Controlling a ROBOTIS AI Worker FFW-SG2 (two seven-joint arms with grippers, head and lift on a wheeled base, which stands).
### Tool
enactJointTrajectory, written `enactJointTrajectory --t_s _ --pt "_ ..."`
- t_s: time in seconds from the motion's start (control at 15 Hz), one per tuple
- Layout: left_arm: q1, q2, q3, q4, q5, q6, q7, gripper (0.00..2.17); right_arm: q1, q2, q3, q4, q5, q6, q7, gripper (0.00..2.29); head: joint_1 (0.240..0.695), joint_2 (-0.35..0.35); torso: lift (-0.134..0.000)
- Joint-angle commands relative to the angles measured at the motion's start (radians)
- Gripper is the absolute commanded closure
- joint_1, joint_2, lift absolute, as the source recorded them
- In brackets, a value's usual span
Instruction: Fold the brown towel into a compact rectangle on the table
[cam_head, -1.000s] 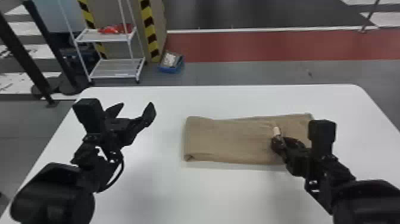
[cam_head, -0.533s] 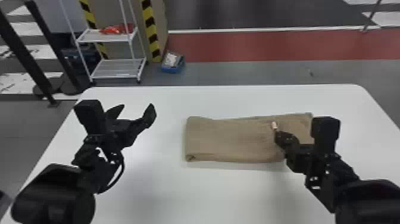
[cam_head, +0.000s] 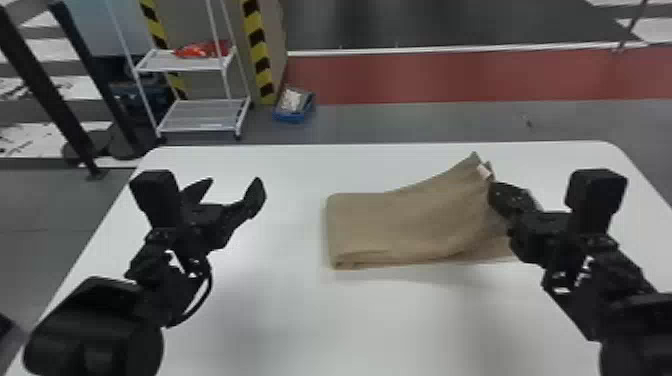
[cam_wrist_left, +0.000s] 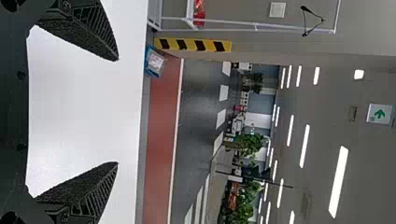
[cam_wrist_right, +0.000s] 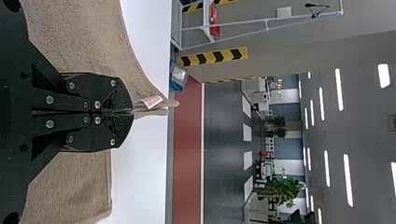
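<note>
We have the brown towel (cam_head: 395, 225) on the table (cam_head: 280, 325), its raised two-o'clock edge pinched in our right gripper (cam_head: 495, 192). Tabletop stretches toward our spread left gripper (cam_head: 231, 186) at nine; our right gripper hides some three-o'clock fabric.

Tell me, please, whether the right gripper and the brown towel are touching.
Touching: the right wrist view shows the right gripper shut on the towel, whose cloth and white tag stick out past the fingertips.
</note>
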Motion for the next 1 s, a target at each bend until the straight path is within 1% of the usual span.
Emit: enactJointTrajectory --t_s 0.0,0.13,0.27,0.33,0.53,0.6,0.67,0.73,0.8,0.93 --pt "0.004 0.002 0.006 0.001 0.0 0.001 0.0 0.09 0.011 -0.022 -0.053 0.01 -0.019 -0.004 -0.001 1.2 0.695 0.069 -0.123" --pt "0.009 0.001 0.01 0.001 -0.003 0.001 -0.002 0.09 0.008 -0.022 -0.061 0.076 -0.006 -0.04 0.001 1.2 0.695 0.034 -0.123" --pt "0.009 -0.004 0.006 0.001 -0.006 0.001 0.0 0.09 0.001 -0.02 -0.05 0.102 0.002 -0.059 0.002 1.2 0.695 0.021 -0.123" --pt "0.007 -0.006 0.003 0.001 -0.008 0.001 0.0 0.09 0.001 -0.02 -0.049 0.095 -0.003 -0.068 0.004 1.2 0.695 0.015 -0.123" --pt "0.007 -0.002 0.009 0.001 -0.009 0.01 0.0 0.09 0.021 -0.025 -0.075 0.014 -0.026 -0.071 0.001 1.2 0.695 0.014 -0.123" --pt "0.007 0.001 0.009 0.001 -0.009 0.013 -0.002 0.09 0.031 -0.032 -0.107 -0.018 -0.05 -0.068 -0.007 1.2 0.695 0.013 -0.123" --pt "0.007 0.002 0.009 0.001 -0.008 0.016 -0.005 0.09 0.028 -0.041 -0.121 -0.018 -0.07 -0.068 -0.01 1.2 0.695 0.013 -0.123" --pt "0.009 0.002 0.01 0.003 -0.009 0.016 -0.005 0.09 0.004 -0.057 -0.129 -0.009 -0.088 -0.044 -0.011 1.2 0.695 0.004 -0.123" --pt "0.009 0.001 0.009 0.012 -0.009 0.016 -0.006 0.09 -0.015 -0.066 -0.127 0.031 -0.076 -0.025 -0.01 1.2 0.695 -0.005 -0.123" --pt "0.007 -0.002 0.006 0.026 -0.011 0.016 -0.009 0.09 -0.024 -0.06 -0.11 0.102 -0.056 -0.025 -0.01 1.2 0.695 -0.017 -0.123"
